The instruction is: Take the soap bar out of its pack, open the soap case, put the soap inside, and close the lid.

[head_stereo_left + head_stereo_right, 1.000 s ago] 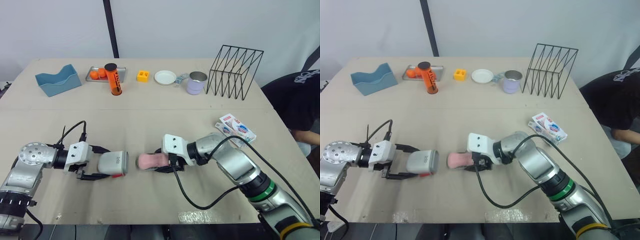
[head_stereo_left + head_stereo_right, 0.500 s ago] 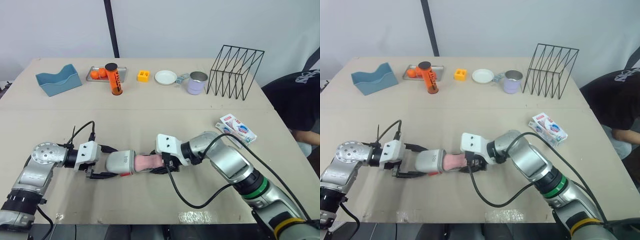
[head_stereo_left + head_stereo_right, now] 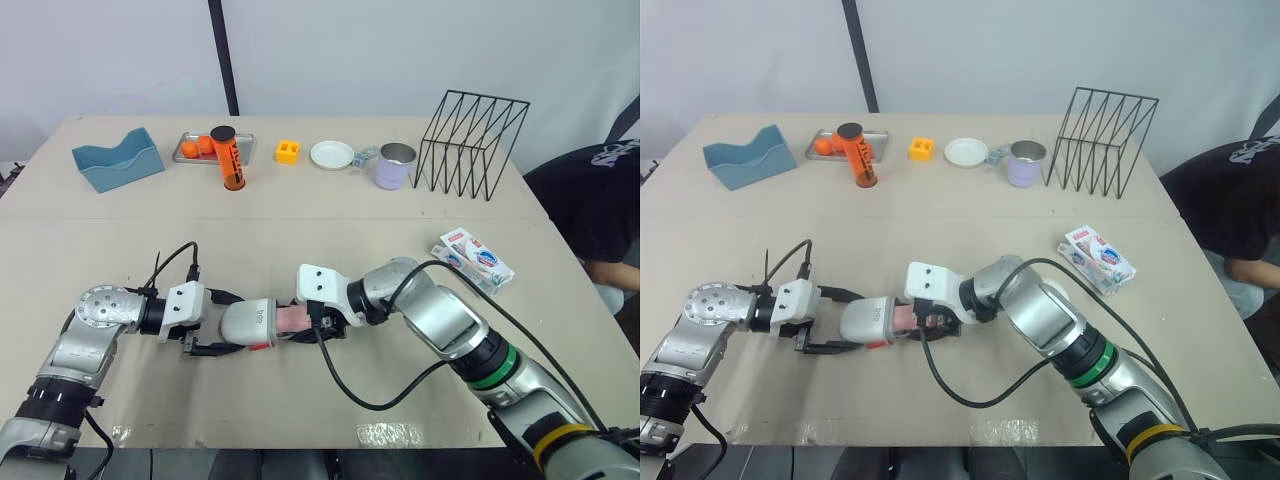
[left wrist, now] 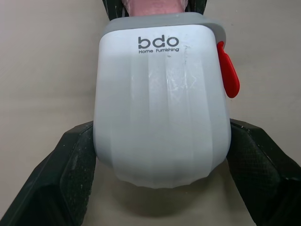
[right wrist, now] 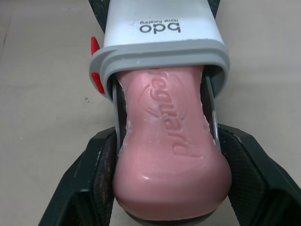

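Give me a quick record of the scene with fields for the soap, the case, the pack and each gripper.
Case: white, grey rim, red tab, on its side
Soap: pink bar, front end inside the case's open mouth, rest sticking out
Left gripper: shut on the case
Right gripper: shut on the soap
Pack: on the table, to the robot's right, apart from both grippers
Not yet done: soap fully in, lid closed

soap bar [image 5: 171, 141] now pushed partway into soap case [image 4: 162, 108]
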### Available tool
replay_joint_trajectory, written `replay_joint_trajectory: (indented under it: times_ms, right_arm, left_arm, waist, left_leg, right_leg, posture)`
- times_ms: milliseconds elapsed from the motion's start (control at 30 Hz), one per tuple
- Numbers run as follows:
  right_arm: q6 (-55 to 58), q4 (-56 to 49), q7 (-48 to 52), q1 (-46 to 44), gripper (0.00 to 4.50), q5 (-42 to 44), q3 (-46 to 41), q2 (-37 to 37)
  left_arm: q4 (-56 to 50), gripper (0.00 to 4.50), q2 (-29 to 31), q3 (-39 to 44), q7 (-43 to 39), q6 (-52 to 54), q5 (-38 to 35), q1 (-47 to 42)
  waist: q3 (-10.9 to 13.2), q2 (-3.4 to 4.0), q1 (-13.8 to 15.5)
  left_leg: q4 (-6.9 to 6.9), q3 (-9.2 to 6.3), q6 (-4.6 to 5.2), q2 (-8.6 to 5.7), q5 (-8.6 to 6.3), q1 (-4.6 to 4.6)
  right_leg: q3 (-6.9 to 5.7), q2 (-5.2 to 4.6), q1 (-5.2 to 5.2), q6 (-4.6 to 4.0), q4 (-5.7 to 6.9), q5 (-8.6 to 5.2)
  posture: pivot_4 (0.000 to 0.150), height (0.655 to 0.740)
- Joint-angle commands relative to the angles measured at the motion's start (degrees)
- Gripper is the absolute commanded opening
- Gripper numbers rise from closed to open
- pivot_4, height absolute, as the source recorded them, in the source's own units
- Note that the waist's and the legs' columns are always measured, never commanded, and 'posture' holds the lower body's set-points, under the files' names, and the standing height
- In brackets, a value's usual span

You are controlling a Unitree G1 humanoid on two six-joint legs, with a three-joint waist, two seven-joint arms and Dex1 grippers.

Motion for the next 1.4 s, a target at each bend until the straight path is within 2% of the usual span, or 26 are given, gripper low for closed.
replay_joint_trajectory:
  times_ms: [33,333,500,1000,1300,1333,1367,1400]
  right_arm:
    - [-0.10,-0.64,-0.27,-1.65,2.79,-0.03,-0.24,0.80]
    - [1.12,-0.80,-0.61,-2.10,2.79,0.42,-0.49,1.45]
    - [1.50,-1.34,-0.60,-2.15,4.40,0.67,-0.68,1.55]
    - [1.17,-4.59,0.22,-0.14,4.40,2.92,-4.26,-2.26]
    - [-5.94,-3.94,0.50,4.52,4.40,3.83,-8.43,-6.02]
    - [-6.72,-3.73,0.40,4.90,3.85,3.94,-8.84,-6.14]
    - [-7.68,-3.50,0.54,5.39,3.65,4.02,-9.18,-6.33]
    - [-8.54,-3.25,0.67,5.77,3.24,3.92,-9.33,-6.56]
  left_arm:
    - [-1.00,3.48,0.00,0.18,0.43,-0.38,-0.13,-0.93]
    - [-0.17,3.48,-0.79,-0.66,0.76,-0.82,0.52,-1.49]
    - [0.38,3.48,-1.20,-0.96,0.74,-1.15,0.79,-1.97]
    - [2.47,3.48,-2.43,-0.54,0.86,-2.52,1.15,-2.90]
    - [2.46,3.48,-2.54,-0.60,0.67,-2.91,1.13,-3.00]
    - [2.47,3.48,-2.55,-0.61,0.67,-2.97,1.10,-3.03]
    - [2.51,3.48,-2.55,-0.60,0.63,-3.08,1.06,-3.05]
    - [2.55,3.48,-2.54,-0.59,0.60,-3.19,1.03,-3.08]
  waist:
    - [0.00,0.00,0.01]
    - [0.00,0.00,0.00]
    - [0.00,0.00,0.00]
    - [0.00,0.00,0.04]
    - [0.00,0.00,0.02]
    - [0.00,0.00,0.02]
    - [0.00,0.00,0.02]
    - [0.00,0.00,0.02]
  left_leg:
    - [0.00,0.00,0.00,0.00,0.00,0.00]
    - [0.00,-0.02,0.00,0.00,0.00,-0.01]
    - [0.00,-0.02,-0.01,-0.01,0.00,-0.01]
    - [0.01,-0.08,-0.04,-0.04,0.03,-0.05]
    - [0.00,-0.09,-0.04,-0.05,0.03,-0.05]
    - [0.01,-0.09,-0.05,-0.05,0.03,-0.05]
    - [0.01,-0.09,-0.05,-0.05,0.03,-0.06]
    - [0.01,-0.09,-0.05,-0.05,0.03,-0.06]
  right_leg:
    - [0.00,0.00,0.00,0.00,0.00,0.00]
    - [-0.02,0.00,0.00,0.00,0.00,0.00]
    - [-0.01,0.00,0.00,0.00,0.00,0.00]
    - [-0.07,-0.03,0.00,0.00,0.00,0.00]
    - [-0.08,-0.03,0.00,0.00,-0.01,0.00]
    - [-0.08,-0.03,0.00,0.00,-0.01,0.00]
    - [-0.08,-0.03,0.00,0.00,-0.01,0.00]
    - [-0.08,-0.03,0.00,0.00,-0.01,0.00]
  posture:
    - [0.150,0.7400]
    - [0.150,0.7400]
    - [0.150,0.7400]
    - [0.150,0.7400]
    - [0.150,0.7400]
    - [0.150,0.7400]
    - [0.150,0.7400]
    - [0.150,0.7400]
